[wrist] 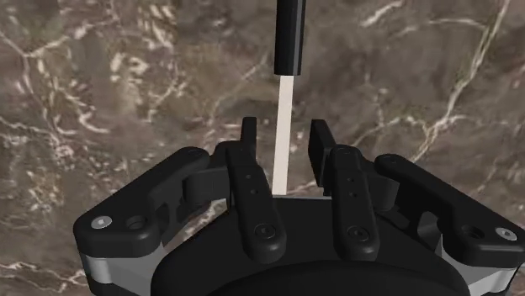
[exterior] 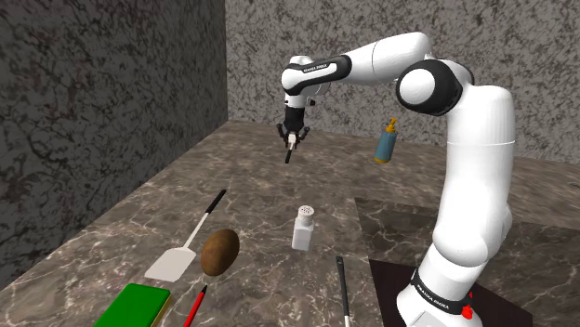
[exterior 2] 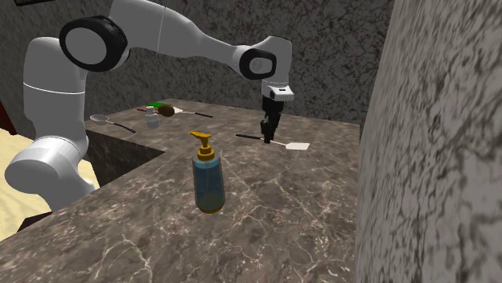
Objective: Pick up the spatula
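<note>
Wrist view: the tool points down at the brown marbled surface with its two black fingers standing apart; the spatula runs between them, its thin pale shaft in the gap with space on either side, touching neither finger, and its black handle stretching on beyond the fingertips. In the second exterior view the tool hangs straight down from the white arm over the middle of the spatula, which seems to lie flat on the surface near the rough grey wall, white blade towards that view's right, dark handle towards its left; a blue soap bottle with a yellow pump stands much nearer the camera. In the shoulder view the tool is at the far end of the surface, the spatula showing as a dark handle just below it; the soap bottle stands to that view's right; well apart, nearer the camera, are a second spatula, a brown rounded lump just beside its blade, a white shaker and a green block.
</note>
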{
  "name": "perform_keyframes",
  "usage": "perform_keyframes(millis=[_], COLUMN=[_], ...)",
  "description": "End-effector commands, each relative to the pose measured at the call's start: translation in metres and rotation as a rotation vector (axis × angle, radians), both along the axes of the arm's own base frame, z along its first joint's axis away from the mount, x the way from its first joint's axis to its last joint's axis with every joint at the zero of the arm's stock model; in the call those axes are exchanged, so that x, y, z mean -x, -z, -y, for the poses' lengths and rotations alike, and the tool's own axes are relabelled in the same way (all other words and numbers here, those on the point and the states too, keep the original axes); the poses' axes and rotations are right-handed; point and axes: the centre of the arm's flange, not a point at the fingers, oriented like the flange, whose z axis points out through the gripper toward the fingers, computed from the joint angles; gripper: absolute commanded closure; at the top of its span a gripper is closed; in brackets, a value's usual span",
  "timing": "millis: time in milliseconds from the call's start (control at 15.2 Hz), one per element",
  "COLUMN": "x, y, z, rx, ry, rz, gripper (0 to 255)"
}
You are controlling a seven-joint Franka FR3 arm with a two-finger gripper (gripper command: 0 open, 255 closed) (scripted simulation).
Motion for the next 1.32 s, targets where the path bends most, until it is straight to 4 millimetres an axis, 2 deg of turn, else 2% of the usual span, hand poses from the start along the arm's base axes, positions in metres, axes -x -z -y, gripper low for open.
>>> perform_keyframes(millis=[0,462,1254], x=[0.0,0.0,0.0], y=[0.0,0.001,-0.063], z=[0.0,0.0,0.0], rx=[0.0,0.0,0.0], ry=[0.0,0.0,0.0], rz=[0.0,0.0,0.0], gripper=[255,255,255])
